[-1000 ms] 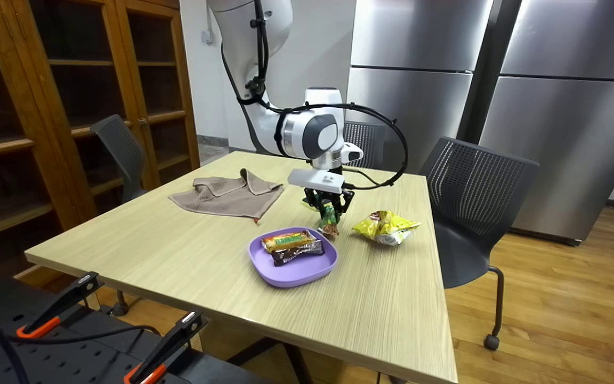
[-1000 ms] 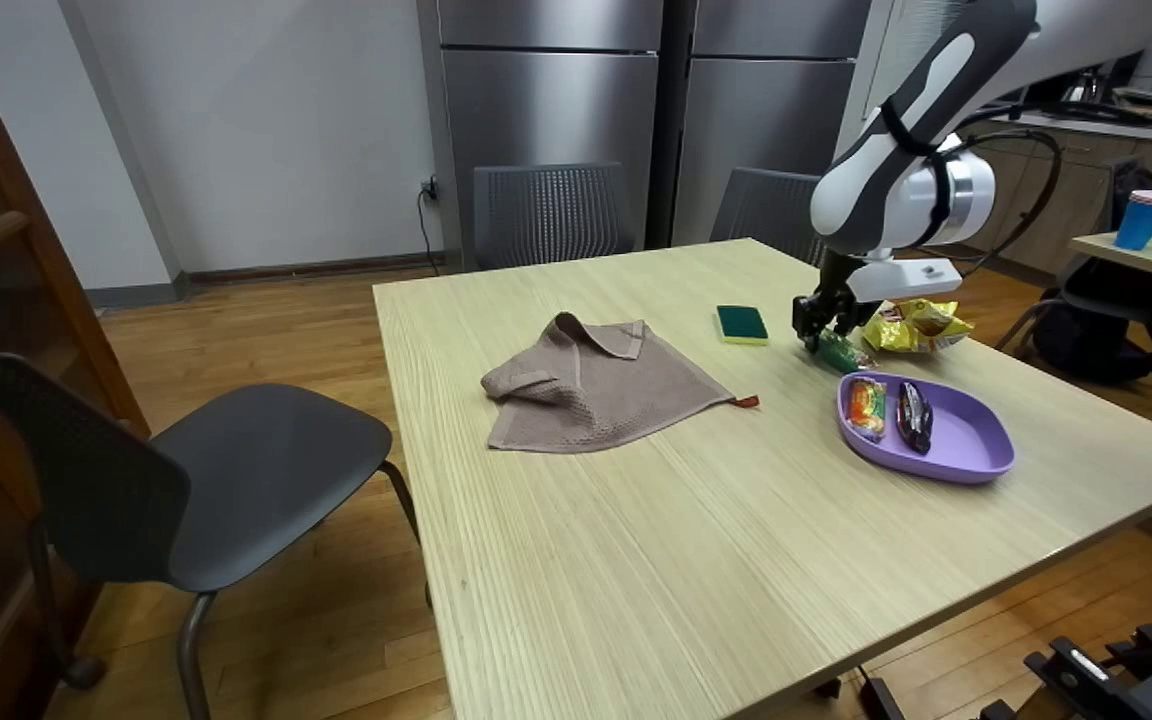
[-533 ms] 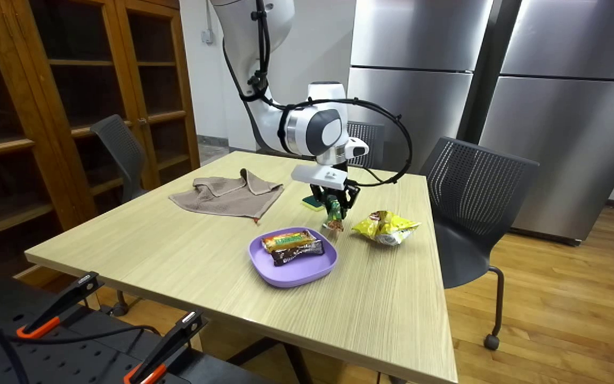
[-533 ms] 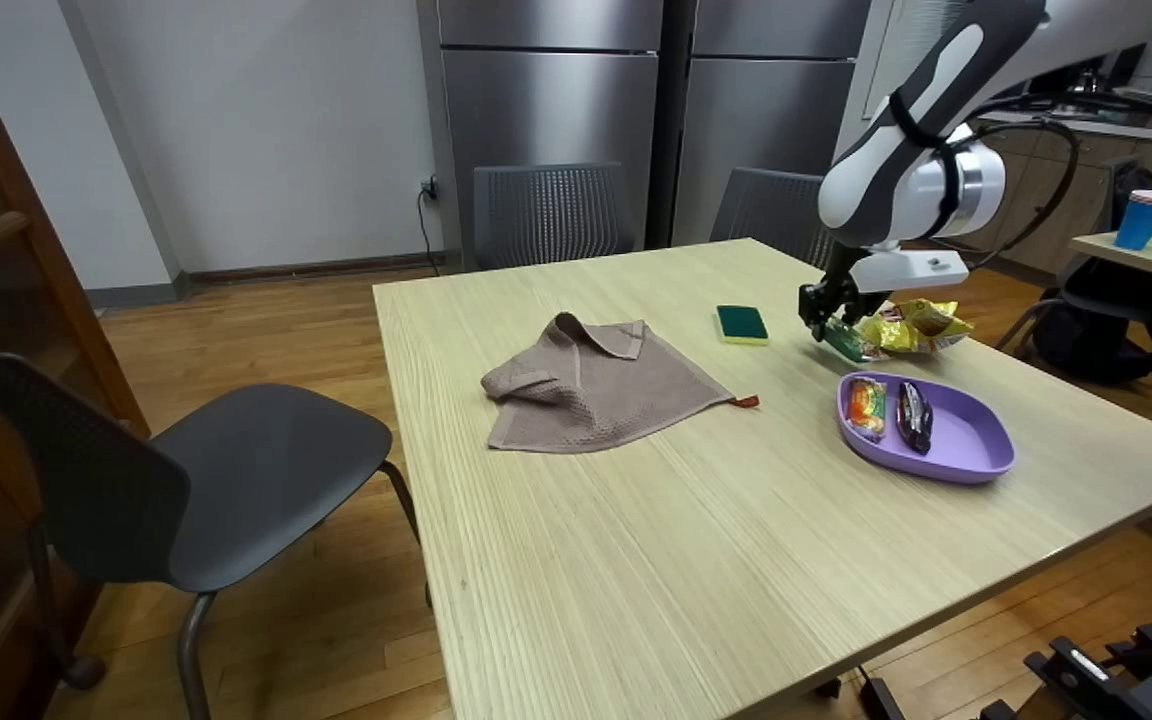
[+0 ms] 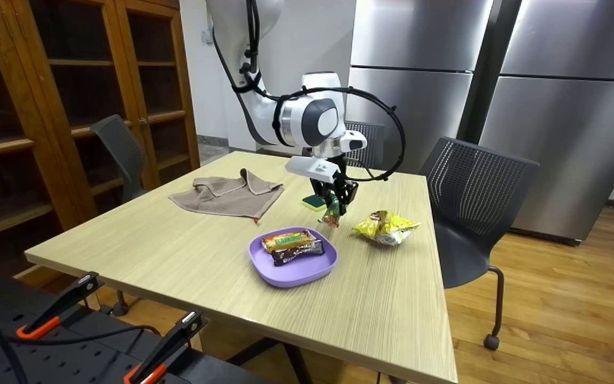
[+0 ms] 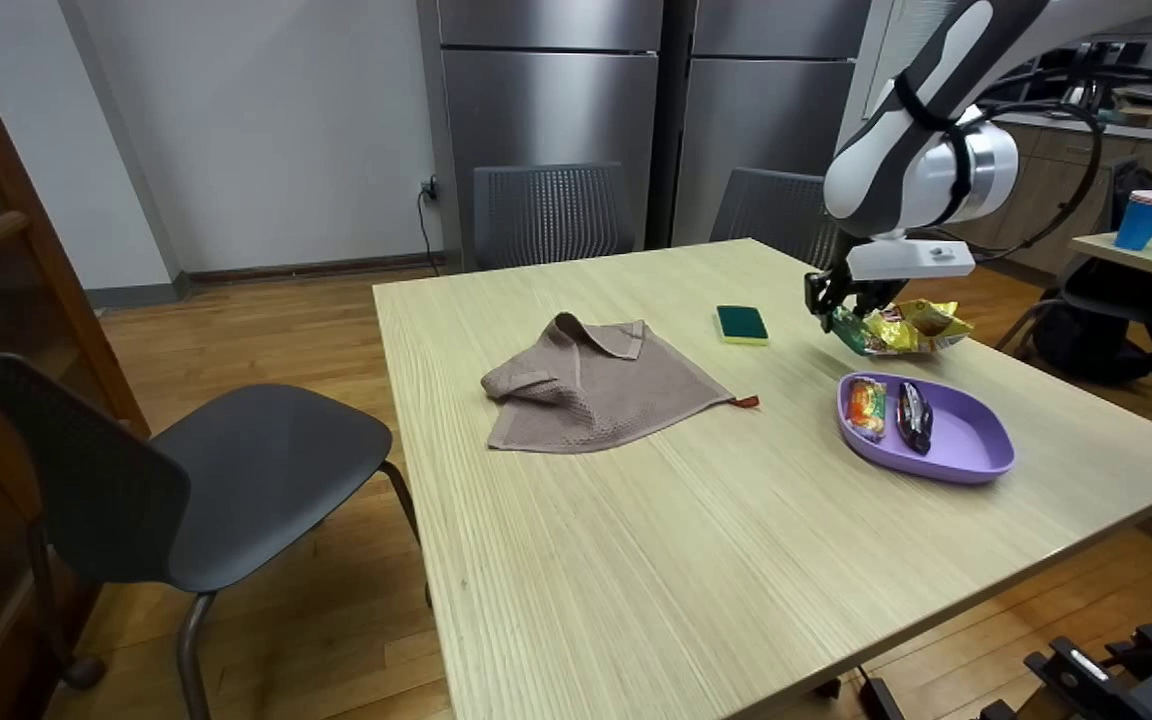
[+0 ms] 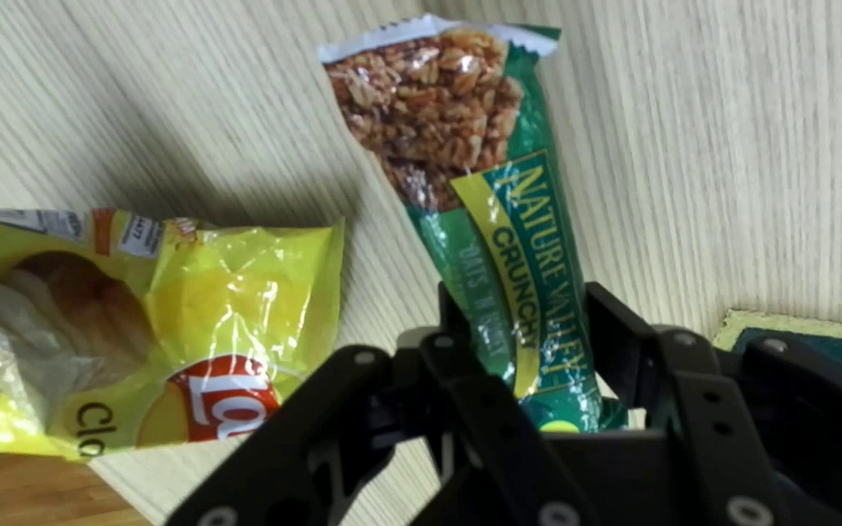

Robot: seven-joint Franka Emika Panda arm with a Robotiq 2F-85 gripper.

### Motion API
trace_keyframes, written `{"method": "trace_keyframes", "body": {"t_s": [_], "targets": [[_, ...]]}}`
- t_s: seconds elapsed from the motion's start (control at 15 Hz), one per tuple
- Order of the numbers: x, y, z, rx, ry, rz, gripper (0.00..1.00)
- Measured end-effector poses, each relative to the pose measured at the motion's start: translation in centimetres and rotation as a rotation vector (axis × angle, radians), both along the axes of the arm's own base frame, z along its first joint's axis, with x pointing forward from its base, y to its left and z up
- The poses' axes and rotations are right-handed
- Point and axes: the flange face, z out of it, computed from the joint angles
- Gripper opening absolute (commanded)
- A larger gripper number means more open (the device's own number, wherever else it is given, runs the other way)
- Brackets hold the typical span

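Nearest on the tabletop (image 5: 174, 256), in an exterior view, a purple plate (image 5: 285, 276) carries an orange-wrapped bar (image 5: 287, 241) and a dark-wrapped bar (image 5: 297, 253). Just beyond the plate, the fingers (image 7: 624, 343) grip a green granola bar (image 7: 516, 263) by its sides, its free end slanting down, a yellow snack bag (image 5: 384, 228) beside it. Farther back lie a green-and-yellow sponge (image 5: 314, 202) and a brown cloth (image 5: 227, 197), then dark chairs (image 5: 469, 186) and steel refrigerators (image 5: 568, 149)
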Motion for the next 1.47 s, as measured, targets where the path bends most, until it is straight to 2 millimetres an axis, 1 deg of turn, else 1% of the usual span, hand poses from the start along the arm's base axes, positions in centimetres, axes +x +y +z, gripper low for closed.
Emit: {"method": "trace_keyframes", "body": {"t_s": [0.4, 0.67, 1.47], "targets": [[-1.7, 1.1, 0.8, -0.012, 0.012, -0.102, 0.17], [-3.3, 1.4, 1.1, -0.005, 0.026, -0.154, 0.17], [-9.1, 0.6, 2.0, 0.019, 0.08, -0.239, 0.17]]}}
